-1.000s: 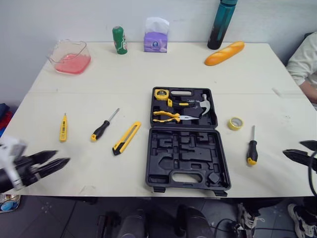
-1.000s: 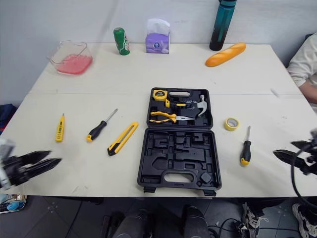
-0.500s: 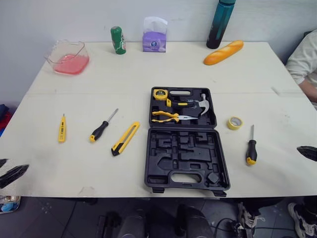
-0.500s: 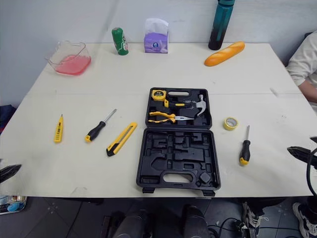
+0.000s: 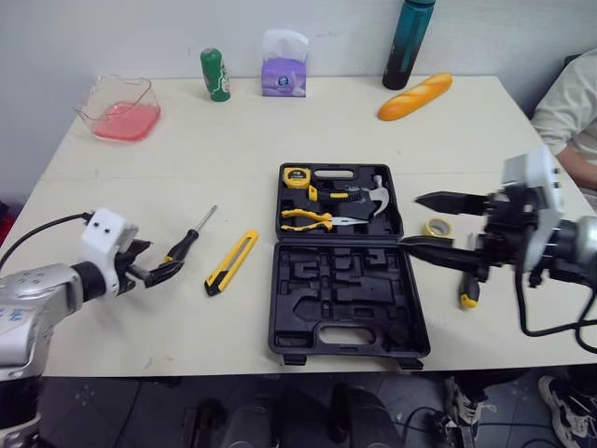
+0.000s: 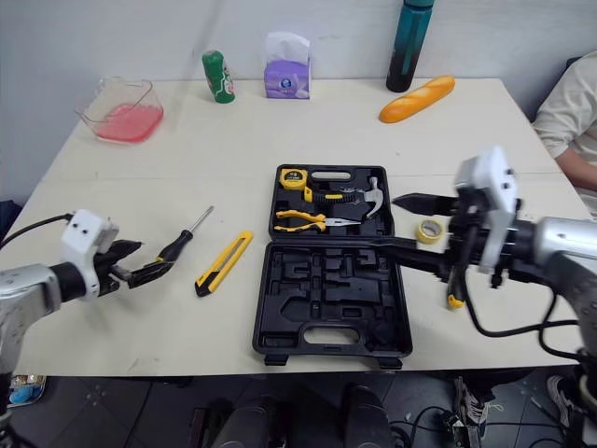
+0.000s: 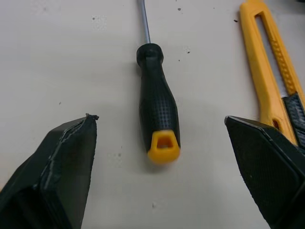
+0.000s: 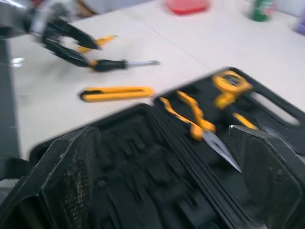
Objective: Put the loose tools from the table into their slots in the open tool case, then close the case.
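Observation:
The black tool case [image 5: 350, 280] lies open mid-table; its far half holds a tape measure [image 5: 296, 175], pliers [image 5: 312, 219] and a hammer [image 5: 373, 194]. A black-and-yellow screwdriver [image 7: 157, 119] lies left of it, beside a yellow utility knife [image 5: 231, 261]. My left gripper [image 5: 166, 259] is open, its fingers either side of that screwdriver's handle end without touching it. My right gripper [image 5: 410, 219] hangs open over the case's right edge. A second screwdriver [image 5: 466, 297] and a tape roll [image 5: 437, 227] lie right of the case, partly hidden by that arm. A yellow tester pen [image 8: 100, 42] lies behind the left gripper.
Along the far edge stand a pink container [image 5: 119, 107], a green can [image 5: 214, 75], a tissue box [image 5: 283, 70], a teal bottle [image 5: 408, 45] and a bread loaf [image 5: 415, 96]. A person's sleeve [image 5: 569, 103] shows at the right.
Both arms have come in from the table's near corners. The left gripper now straddles the left screwdriver's handle; the right gripper has swung over the case's right side.

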Controlling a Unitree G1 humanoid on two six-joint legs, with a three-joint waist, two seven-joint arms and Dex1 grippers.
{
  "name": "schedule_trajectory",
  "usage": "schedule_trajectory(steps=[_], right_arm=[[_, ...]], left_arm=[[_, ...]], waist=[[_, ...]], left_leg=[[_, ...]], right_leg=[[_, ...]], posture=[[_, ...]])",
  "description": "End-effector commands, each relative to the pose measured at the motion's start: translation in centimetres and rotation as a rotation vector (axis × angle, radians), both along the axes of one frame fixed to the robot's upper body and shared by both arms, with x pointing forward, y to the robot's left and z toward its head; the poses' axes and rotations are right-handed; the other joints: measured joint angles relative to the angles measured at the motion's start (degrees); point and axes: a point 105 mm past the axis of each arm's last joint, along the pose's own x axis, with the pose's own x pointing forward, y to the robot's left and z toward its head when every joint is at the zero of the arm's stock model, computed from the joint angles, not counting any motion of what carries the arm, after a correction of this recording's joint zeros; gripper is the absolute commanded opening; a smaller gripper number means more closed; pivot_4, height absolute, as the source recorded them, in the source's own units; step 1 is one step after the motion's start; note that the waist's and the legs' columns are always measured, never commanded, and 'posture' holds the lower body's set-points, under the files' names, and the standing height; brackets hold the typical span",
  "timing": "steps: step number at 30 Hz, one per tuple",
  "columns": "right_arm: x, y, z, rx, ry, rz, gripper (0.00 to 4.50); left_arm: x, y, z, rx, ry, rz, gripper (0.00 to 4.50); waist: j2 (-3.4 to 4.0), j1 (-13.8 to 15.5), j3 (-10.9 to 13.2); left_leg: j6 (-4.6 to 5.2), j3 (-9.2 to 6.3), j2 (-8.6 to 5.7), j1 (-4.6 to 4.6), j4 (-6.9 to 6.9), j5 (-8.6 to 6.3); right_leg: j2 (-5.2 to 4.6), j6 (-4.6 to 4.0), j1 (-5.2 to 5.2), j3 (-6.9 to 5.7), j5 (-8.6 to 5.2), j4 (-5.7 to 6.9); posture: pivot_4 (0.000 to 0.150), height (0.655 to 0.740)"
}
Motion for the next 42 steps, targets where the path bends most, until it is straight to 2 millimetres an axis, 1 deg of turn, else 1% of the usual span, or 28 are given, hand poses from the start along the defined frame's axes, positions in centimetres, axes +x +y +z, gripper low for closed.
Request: schedule_trajectory(steps=[1,4,6,8,10,11,14,16,17,19,22,25,27,30,31,36,40,42], right_arm=[[-0.7,2.7,0.3,-0.002,-0.045,0.107,4.45],[-0.6,4.1,0.2,0.009,-0.054,0.142,4.45],[-0.5,4.6,0.1,0.011,-0.059,0.153,4.45],[-0.2,5.2,0.1,0.015,-0.071,0.164,4.45],[0.0,5.6,0.3,0.017,-0.086,0.18,4.5],[0.1,5.6,0.3,0.018,-0.089,0.185,4.5],[0.4,5.7,0.5,0.013,-0.097,0.195,4.5],[0.5,5.6,0.4,0.004,-0.101,0.197,4.5],[0.5,5.6,0.3,0.001,-0.103,0.197,4.5],[0.5,5.4,0.2,-0.004,-0.106,0.194,4.5],[0.3,4.7,0.0,-0.01,-0.101,0.176,4.5],[-0.1,3.2,-0.7,-0.039,-0.074,0.136,4.5],[-0.3,2.3,-1.3,-0.057,-0.053,0.109,4.5],[-0.4,0.0,-2.4,-0.101,-0.019,0.013,4.5],[-0.5,-0.6,-2.6,-0.106,-0.013,-0.013,4.5],[-0.8,-2.2,-3.1,-0.113,-0.002,-0.105,4.5],[-1.4,-3.2,-3.8,-0.114,0.015,-0.172,4.5],[-1.6,-3.5,-4.0,-0.108,0.021,-0.195,4.5]], left_arm=[[0.9,0.3,-0.2,0.05,-0.007,0.024,4.5],[1.3,-0.2,-0.6,0.06,-0.002,0.012,4.5],[1.5,-0.6,-0.8,0.05,0.002,0.0,4.5],[1.9,-0.6,-1.2,0.04,0.002,0.024,4.5],[2.3,-0.3,-1.5,0.039,-0.003,0.044,3.95],[2.4,-0.3,-1.6,0.04,-0.005,0.046,3.61],[2.6,-0.3,-1.3,0.026,-0.013,0.041,2.2],[2.6,-0.4,-0.4,0.008,-0.027,0.017,1.25],[2.6,-0.5,0.1,0.007,-0.035,0.0,0.99],[2.4,-0.9,1.4,0.018,-0.049,-0.052,0.99],[1.8,-2.7,4.1,0.097,-0.081,-0.244,0.99],[1.2,-6.5,6.6,0.137,-0.083,-0.481,0.99],[1.1,-8.7,7.5,0.151,-0.077,-0.599,0.99],[1.2,-13.2,7.6,0.234,-0.053,-0.823,0.99],[1.4,-14.1,7.5,0.261,-0.043,-0.868,0.99],[2.3,-17.7,6.8,0.359,-0.01,-1.009,0.99],[3.6,-20.3,5.7,0.438,-0.014,-1.071,0.99],[4.1,-21.2,5.3,0.46,-0.017,-1.087,0.99]], waist=[[-0.01,0.01,0.0],[-0.07,0.04,0.01],[-0.08,0.15,0.01],[-0.08,0.39,0.01],[-0.1,0.64,0.0],[-0.1,0.63,-0.01],[-0.12,0.52,-0.02],[-0.12,0.45,-0.02],[-0.12,0.45,-0.02],[-0.12,0.42,-0.02],[-0.23,0.47,0.03],[-0.3,1.13,0.05],[-0.29,1.23,0.05],[-0.3,1.19,0.05],[-0.31,1.36,0.06],[-0.32,0.55,0.07],[-0.32,0.8,0.07],[-0.34,0.9,0.09]], left_leg=[[0.02,0.02,-0.01,-0.05,0.0,0.01],[0.05,0.04,-0.01,-0.07,0.03,0.02],[0.07,0.06,-0.01,-0.06,0.06,0.04],[0.12,0.06,-0.03,-0.05,0.09,0.07],[0.13,0.06,-0.05,-0.02,0.1,0.11],[0.13,0.05,-0.07,-0.02,0.1,0.13],[0.13,0.05,-0.07,0.0,0.1,0.14],[0.12,0.05,-0.06,0.0,0.09,0.14],[0.12,0.05,-0.06,0.0,0.09,0.14],[0.12,0.05,-0.05,-0.03,0.09,0.14],[0.12,0.05,-0.05,-0.08,0.09,0.14],[0.15,-0.05,-0.12,-0.16,0.1,0.16],[0.2,-0.08,-0.2,-0.16,0.11,0.18],[0.26,0.01,-0.22,-0.1,0.1,0.19],[0.27,0.01,-0.22,-0.1,0.1,0.2],[0.27,0.17,-0.11,-0.07,0.08,0.21],[0.27,0.18,-0.09,-0.07,0.09,0.21],[0.3,0.16,-0.12,-0.09,0.1,0.22]], right_leg=[[0.02,0.0,-0.03,-0.03,0.0,-0.02],[0.02,0.02,-0.04,-0.21,0.01,-0.02],[0.01,0.04,-0.03,-0.4,0.02,0.0],[-0.04,0.06,-0.03,-0.43,0.03,0.04],[-0.07,0.07,-0.02,-0.42,0.04,0.12],[-0.09,0.07,-0.02,-0.43,0.04,0.17],[-0.1,0.07,-0.03,-0.42,0.04,0.19],[-0.09,0.06,-0.03,-0.43,0.03,0.19],[-0.08,0.06,-0.03,-0.44,0.04,0.19],[-0.07,0.06,-0.04,-0.46,0.04,0.19],[-0.07,0.06,-0.07,-0.49,0.03,0.16],[-0.14,0.06,-0.06,-0.57,0.03,0.11],[-0.19,0.15,0.03,-0.57,0.09,-0.04],[-0.11,0.3,0.14,-0.52,0.17,-0.17],[-0.08,0.31,0.16,-0.53,0.17,-0.16],[0.1,0.31,0.12,-0.44,0.17,-0.14],[0.13,0.31,0.11,-0.42,0.17,-0.15],[0.09,0.31,0.12,-0.43,0.18,-0.15]], posture=[[0.15,0.7314],[0.15,0.7314],[0.15,0.7314],[0.15,0.7314],[0.15,0.7314],[0.15,0.7314],[0.15,0.7314],[0.15,0.7314],[0.15,0.7314],[0.15,0.7314],[0.15,0.7314],[0.15,0.7314],[0.15,0.7314],[0.15,0.7314],[0.15,0.7314],[0.15,0.7314],[0.15,0.7314],[0.15,0.7314]])
